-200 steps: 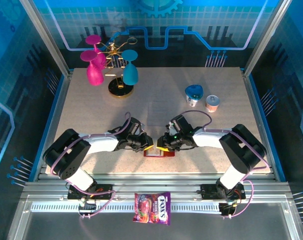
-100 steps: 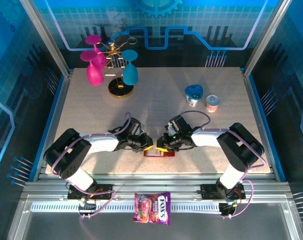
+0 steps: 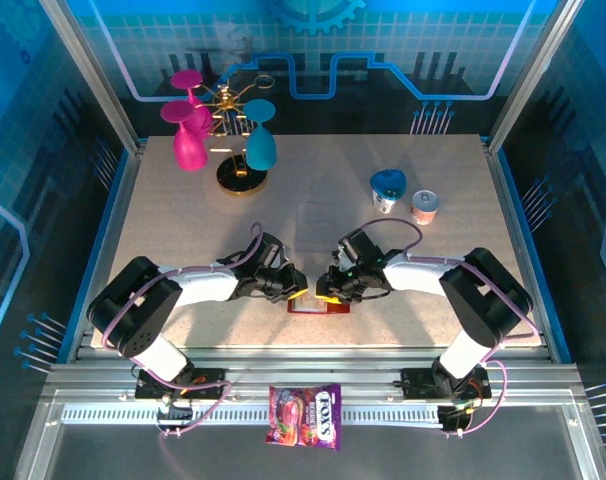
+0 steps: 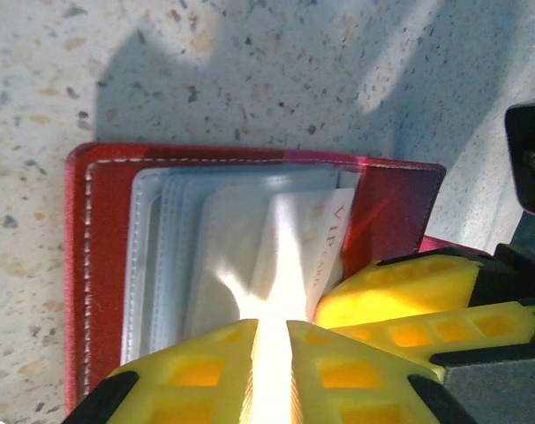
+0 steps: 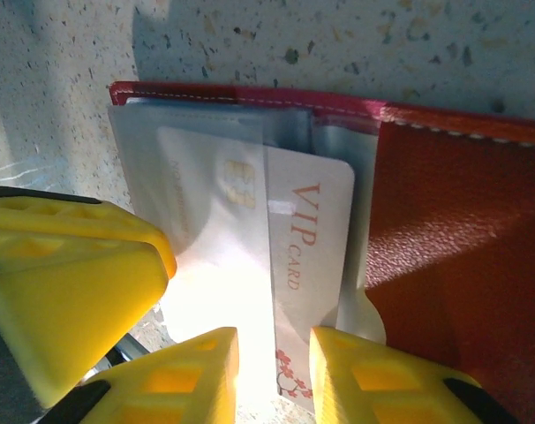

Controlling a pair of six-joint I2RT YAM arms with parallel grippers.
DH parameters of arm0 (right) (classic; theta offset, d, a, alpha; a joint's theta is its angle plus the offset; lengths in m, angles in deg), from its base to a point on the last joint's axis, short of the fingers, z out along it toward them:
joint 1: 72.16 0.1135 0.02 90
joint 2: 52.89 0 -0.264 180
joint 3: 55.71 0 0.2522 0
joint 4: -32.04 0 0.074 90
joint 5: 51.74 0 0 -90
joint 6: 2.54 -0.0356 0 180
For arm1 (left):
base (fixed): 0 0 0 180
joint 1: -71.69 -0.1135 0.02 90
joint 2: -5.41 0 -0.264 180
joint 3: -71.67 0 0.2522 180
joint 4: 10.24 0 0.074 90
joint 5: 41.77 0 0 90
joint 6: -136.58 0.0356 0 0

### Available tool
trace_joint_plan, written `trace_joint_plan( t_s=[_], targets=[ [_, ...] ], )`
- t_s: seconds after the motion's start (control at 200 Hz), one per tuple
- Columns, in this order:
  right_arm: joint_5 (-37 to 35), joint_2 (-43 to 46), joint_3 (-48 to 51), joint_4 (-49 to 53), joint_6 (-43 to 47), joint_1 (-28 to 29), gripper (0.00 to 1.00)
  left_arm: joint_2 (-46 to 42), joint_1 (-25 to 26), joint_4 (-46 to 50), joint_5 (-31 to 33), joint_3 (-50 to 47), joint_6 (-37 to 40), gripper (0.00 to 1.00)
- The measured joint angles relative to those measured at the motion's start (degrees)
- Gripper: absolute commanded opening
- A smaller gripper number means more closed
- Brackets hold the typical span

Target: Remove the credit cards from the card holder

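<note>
Left gripper (image 4: pixel 269 329): yellow ribbed plastic fingers nearly together, clamped by the look of it on a pale leaf of sleeve rising from the card holder (image 4: pixel 109 265). Glare there, so not 100% sure it's sleeve and not card.

Card holder lies open & flat on the speckled desk (image 3: pixel 183 230), near the front edge, btwn the two grippers. Red leather-like cover w/ white stitching, rounded corners. Inside is a stack of clear/greyish plastic sleeves: soft, floppy, glossy, prob. slippery. It looks light and will prob. skid or lift w/ any pull unless pinned, so hold it by cover or sleeve stack, not by the cards.

Credit cards: a whitish chip card (image 5: pixel 206 199) w/ gold chip shows through a sleeve. Beside it is the VIP card (image 5: pixel 310 238), pale pink w/ red lettering & a small blossom print, part-way out of its pocket. Both look thin, stiff, smooth, light. Not much friction on the faces, so pinch the exposed short end across its thickness & pull straight along the pocket; skewing prob. jams it.

Right gripper (image 5: pixel 275 349): fingers a little apart, VIP card's free end in the gap, one finger overlapping it. Can't tell if it bites.
</note>
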Motion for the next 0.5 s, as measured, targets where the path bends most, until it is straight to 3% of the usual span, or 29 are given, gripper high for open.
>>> trace_joint_plan(
  t_s=[0.5],
  targets=[
    [-0.92,3.1,-0.24,1.03,1.77,-0.7,0.27,-1.95,0.0,8.87,-0.28,4.0,3.41,0.18]
  ],
)
